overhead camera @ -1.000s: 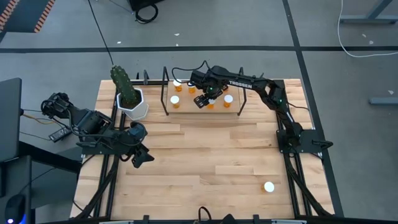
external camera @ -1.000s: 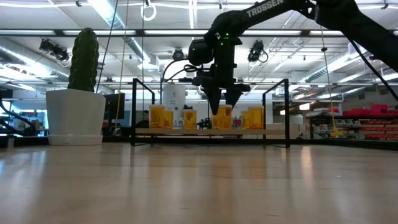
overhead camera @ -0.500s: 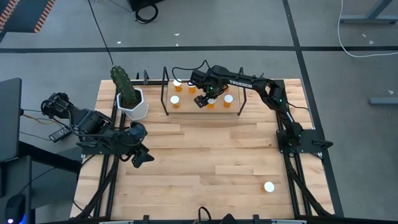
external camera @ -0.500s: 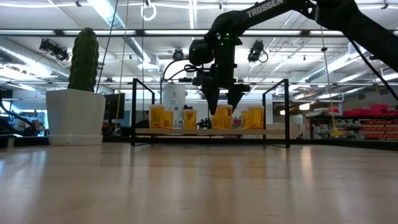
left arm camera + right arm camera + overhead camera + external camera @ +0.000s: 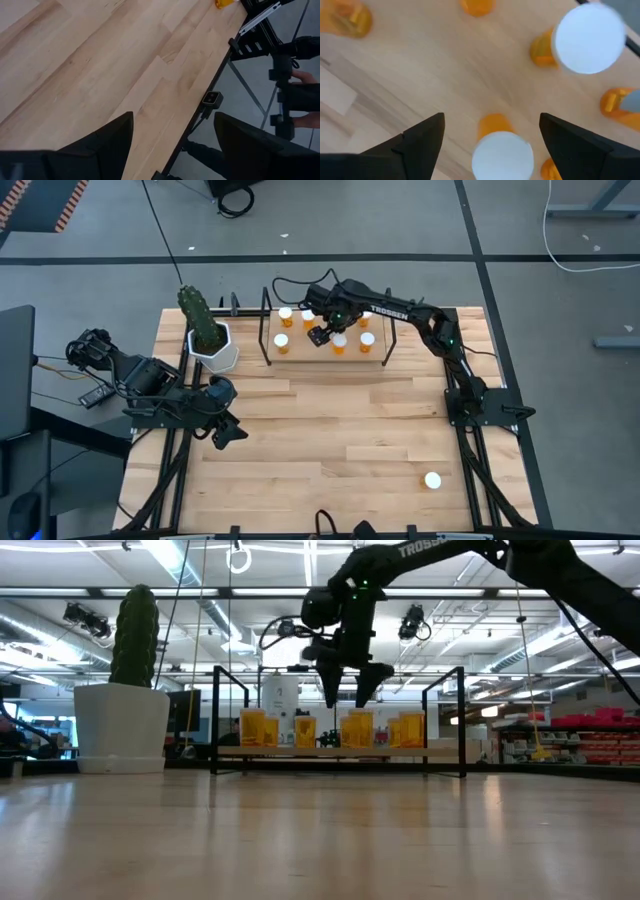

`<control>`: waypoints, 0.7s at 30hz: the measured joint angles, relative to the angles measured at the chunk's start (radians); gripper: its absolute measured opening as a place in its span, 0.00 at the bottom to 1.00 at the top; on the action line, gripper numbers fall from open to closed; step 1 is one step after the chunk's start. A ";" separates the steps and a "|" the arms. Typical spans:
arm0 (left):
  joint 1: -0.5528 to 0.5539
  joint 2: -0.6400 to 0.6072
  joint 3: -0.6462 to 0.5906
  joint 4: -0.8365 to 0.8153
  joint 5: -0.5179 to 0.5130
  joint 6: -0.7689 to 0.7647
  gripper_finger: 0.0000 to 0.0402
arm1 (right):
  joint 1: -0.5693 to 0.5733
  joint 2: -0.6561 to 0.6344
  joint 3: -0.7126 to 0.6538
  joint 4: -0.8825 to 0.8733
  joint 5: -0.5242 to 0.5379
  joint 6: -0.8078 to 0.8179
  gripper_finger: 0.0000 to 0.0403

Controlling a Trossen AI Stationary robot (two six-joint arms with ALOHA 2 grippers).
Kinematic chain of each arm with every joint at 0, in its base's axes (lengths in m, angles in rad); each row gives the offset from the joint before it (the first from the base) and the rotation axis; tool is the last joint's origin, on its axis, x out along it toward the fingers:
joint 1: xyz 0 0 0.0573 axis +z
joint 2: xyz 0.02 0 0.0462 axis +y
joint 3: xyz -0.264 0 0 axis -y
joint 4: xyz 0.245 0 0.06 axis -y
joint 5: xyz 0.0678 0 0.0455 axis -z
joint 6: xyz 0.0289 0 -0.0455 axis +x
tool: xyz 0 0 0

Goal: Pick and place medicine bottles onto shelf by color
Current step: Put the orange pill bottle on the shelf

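One medicine bottle (image 5: 432, 480) stands alone on the table (image 5: 330, 440) at the lower right of the high view, well apart from everything else; the left gripper (image 5: 226, 432) waits at the left-centre of that view over bare wood, fingers spread and holding nothing. Farther back, at upper centre, the shelf (image 5: 300, 356) carries several more orange medicine bottles with white caps, with the cactus pot (image 5: 214, 348) just to its left. Right gripper (image 5: 347, 698) hangs above the shelf's bottles, fingers apart and empty, one capped bottle (image 5: 502, 152) directly between them below.
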 joint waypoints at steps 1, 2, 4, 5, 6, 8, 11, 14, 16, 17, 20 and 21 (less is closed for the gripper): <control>0.000 0.000 0.000 0.000 0.000 0.000 0.70 | 0.000 0.000 0.013 -0.009 0.000 0.000 0.83; 0.000 0.000 0.000 0.000 0.000 0.000 0.70 | 0.000 0.000 0.028 -0.021 0.000 0.001 0.83; 0.000 0.000 0.000 0.000 0.000 0.010 0.70 | 0.005 0.000 0.055 -0.050 0.000 0.001 0.83; 0.000 0.000 0.000 0.000 0.000 0.016 0.70 | 0.010 0.000 0.068 -0.069 -0.001 0.004 0.83; 0.000 0.000 0.000 0.000 0.000 0.019 0.70 | 0.017 0.000 0.082 -0.093 -0.006 0.009 0.83; 0.000 0.000 0.000 -0.001 0.000 0.026 0.70 | 0.037 0.000 0.114 -0.154 -0.026 0.013 0.83; 0.000 0.000 0.000 -0.002 0.000 0.048 0.70 | 0.078 0.000 0.143 -0.261 -0.039 0.020 0.82; 0.000 0.000 0.000 -0.002 0.000 0.071 0.70 | 0.132 -0.002 0.155 -0.322 -0.043 0.031 0.82; 0.000 0.000 0.000 -0.003 0.000 0.087 0.70 | 0.174 -0.023 0.141 -0.313 -0.053 0.065 0.82; 0.000 0.000 0.000 -0.003 0.000 0.097 0.70 | 0.197 -0.032 0.142 -0.323 -0.048 0.096 0.82; 0.000 0.000 0.000 -0.003 0.000 0.132 0.70 | 0.259 -0.060 0.140 -0.315 -0.009 0.165 0.82; 0.000 0.000 0.000 -0.003 0.000 0.148 0.70 | 0.279 -0.064 0.139 -0.319 0.000 0.193 0.82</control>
